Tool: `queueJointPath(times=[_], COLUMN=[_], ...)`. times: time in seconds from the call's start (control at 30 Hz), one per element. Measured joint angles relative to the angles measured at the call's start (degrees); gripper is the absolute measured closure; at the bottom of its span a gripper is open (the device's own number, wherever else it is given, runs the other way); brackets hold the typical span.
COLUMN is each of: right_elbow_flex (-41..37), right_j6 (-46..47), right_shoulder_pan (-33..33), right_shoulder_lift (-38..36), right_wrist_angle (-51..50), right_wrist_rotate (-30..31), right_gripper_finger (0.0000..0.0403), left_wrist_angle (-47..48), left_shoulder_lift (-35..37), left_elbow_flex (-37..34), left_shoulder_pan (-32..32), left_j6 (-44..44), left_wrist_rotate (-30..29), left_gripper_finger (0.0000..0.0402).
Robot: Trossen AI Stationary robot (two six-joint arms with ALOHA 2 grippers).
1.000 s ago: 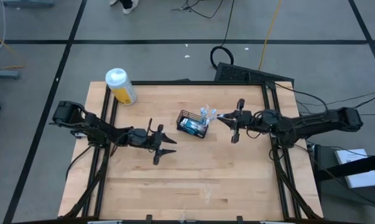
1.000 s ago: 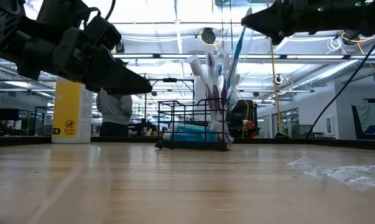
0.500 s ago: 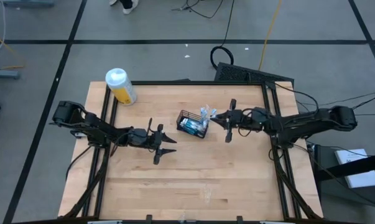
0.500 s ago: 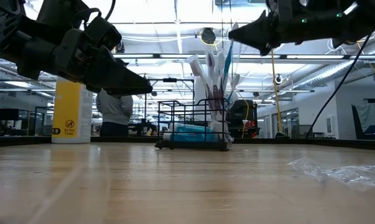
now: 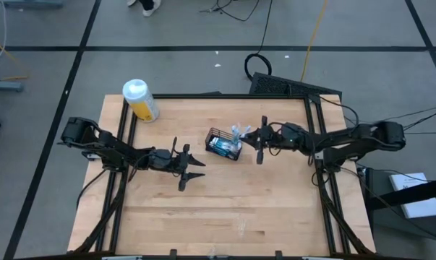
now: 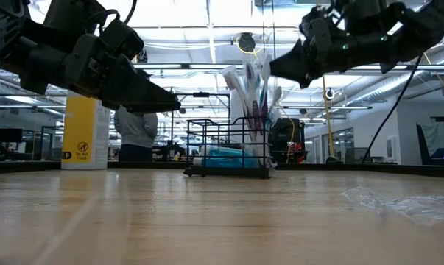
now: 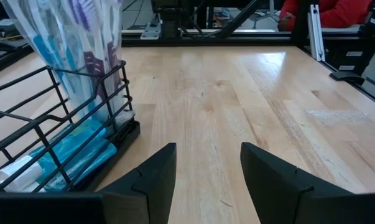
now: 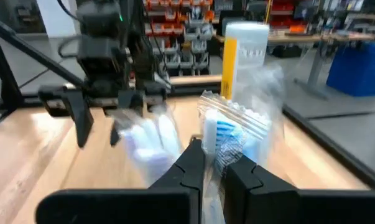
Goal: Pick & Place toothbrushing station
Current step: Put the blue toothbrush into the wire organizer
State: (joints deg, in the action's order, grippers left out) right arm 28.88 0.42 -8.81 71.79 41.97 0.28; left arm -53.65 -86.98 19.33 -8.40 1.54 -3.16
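Note:
The black wire basket (image 5: 223, 145) stands mid-table with teal tubes (image 7: 75, 155) lying in it and toothbrushes in a clear bag (image 6: 249, 88) standing at its right end. My right gripper (image 5: 256, 137) reaches in level from the table's right. It is shut on a white-and-blue toothbrush (image 8: 209, 134), and its tip (image 6: 275, 70) is beside the brush tops. My left gripper (image 5: 197, 168) hovers open just near-left of the basket with nothing between its fingers (image 7: 151, 180). My right gripper pinches the toothbrush's handle (image 8: 209, 146) between its two fingers, which come level from the table's right and lie across it. The brush stands roughly upright. Its lower part is hidden behind the fingers, so I cannot tell whether it touches the basket.
A yellow bottle with a white cap (image 5: 140, 100) stands at the far left corner. A scrap of clear plastic (image 5: 241, 226) lies near the front edge. A person (image 6: 136, 132) stands in the room beyond the table.
My right gripper has moved toward the table's left and down, carrying the toothbrush to the basket's right end, and has tipped a little downward. The basket has stayed where it was.

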Motion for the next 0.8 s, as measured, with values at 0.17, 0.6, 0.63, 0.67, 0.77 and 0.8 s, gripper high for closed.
queueJointPath(times=[0.17,0.6,0.63,0.67,0.77,0.8], right_elbow_flex=[0.00,-0.02,-0.02,-0.04,-0.04,-0.04], right_j6=[0.66,2.80,3.13,3.33,3.44,3.44], right_shoulder_pan=[-1.18,-2.44,-2.44,-2.44,-2.37,-2.37], right_shoulder_lift=[3.44,7.18,7.07,7.09,7.11,7.10], right_wrist_angle=[0.30,2.45,2.46,2.47,2.48,2.50], right_wrist_rotate=[-0.69,-2.12,-2.11,-2.05,-1.88,-1.82], right_gripper_finger=[0.0388,0.0388,0.0388,0.0388,0.0385,0.0378], left_wrist_angle=[-0.01,0.04,0.06,0.06,0.06,0.06], left_shoulder_lift=[0.00,0.00,0.00,0.00,0.00,0.00], left_elbow_flex=[0.00,0.00,0.00,0.00,0.00,0.00], left_shoulder_pan=[0.00,0.00,0.00,0.00,0.00,0.00], left_j6=[-0.01,-0.20,-0.27,-0.31,-0.31,-0.31], left_wrist_rotate=[-0.01,-0.02,-0.02,-0.02,-0.02,-0.02], left_gripper_finger=[0.0215,0.0215,0.0215,0.0215,0.0215,0.0215])
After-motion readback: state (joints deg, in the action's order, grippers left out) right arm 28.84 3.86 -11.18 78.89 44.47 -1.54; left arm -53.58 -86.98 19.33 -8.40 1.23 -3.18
